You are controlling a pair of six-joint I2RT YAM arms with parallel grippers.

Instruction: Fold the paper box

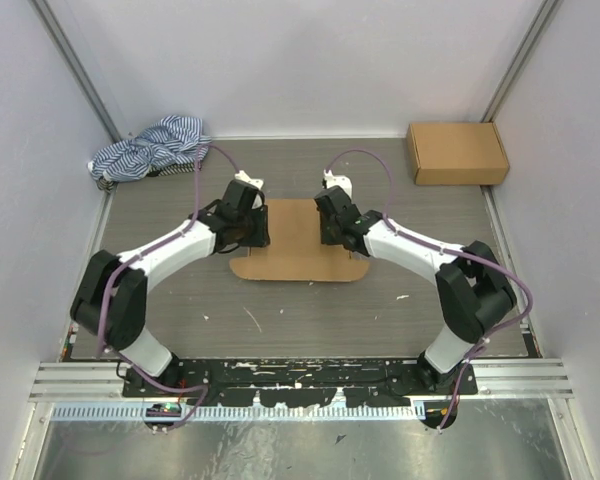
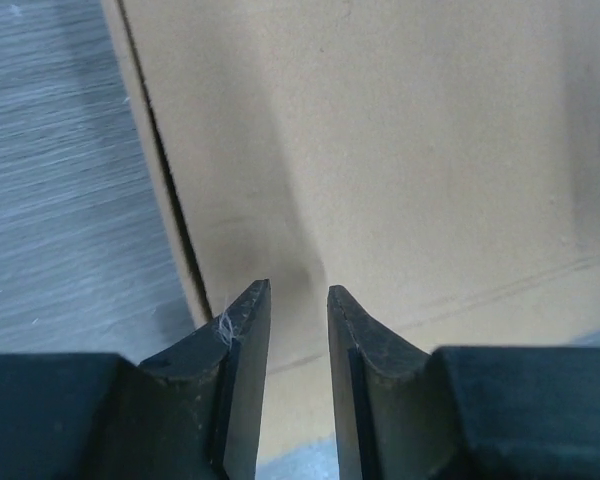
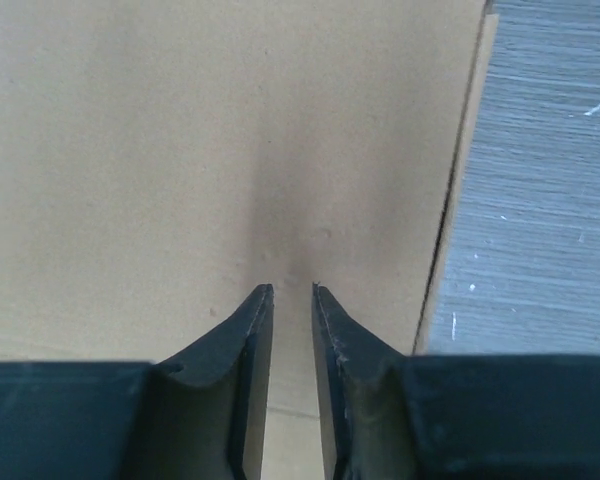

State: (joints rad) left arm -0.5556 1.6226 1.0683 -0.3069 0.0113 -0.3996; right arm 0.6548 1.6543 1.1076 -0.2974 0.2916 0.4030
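The paper box [image 1: 295, 248] lies flat in the middle of the table, brown, with a rounded flap at its near edge. My left gripper [image 1: 258, 228] is over its left edge and my right gripper [image 1: 326, 226] is over its right part. In the left wrist view the left gripper [image 2: 298, 290] has its jaws a narrow gap apart, empty, tips down at the cardboard [image 2: 400, 150] beside its left edge. In the right wrist view the right gripper [image 3: 291, 288] is also narrowly open and empty, tips close to the cardboard [image 3: 180, 150] near its right edge.
A second brown cardboard box [image 1: 457, 152] sits at the back right corner. A blue-and-white striped cloth [image 1: 150, 148] lies bunched at the back left. Grey walls close in the table on three sides. Bare grey tabletop [image 1: 280, 320] lies in front of the box.
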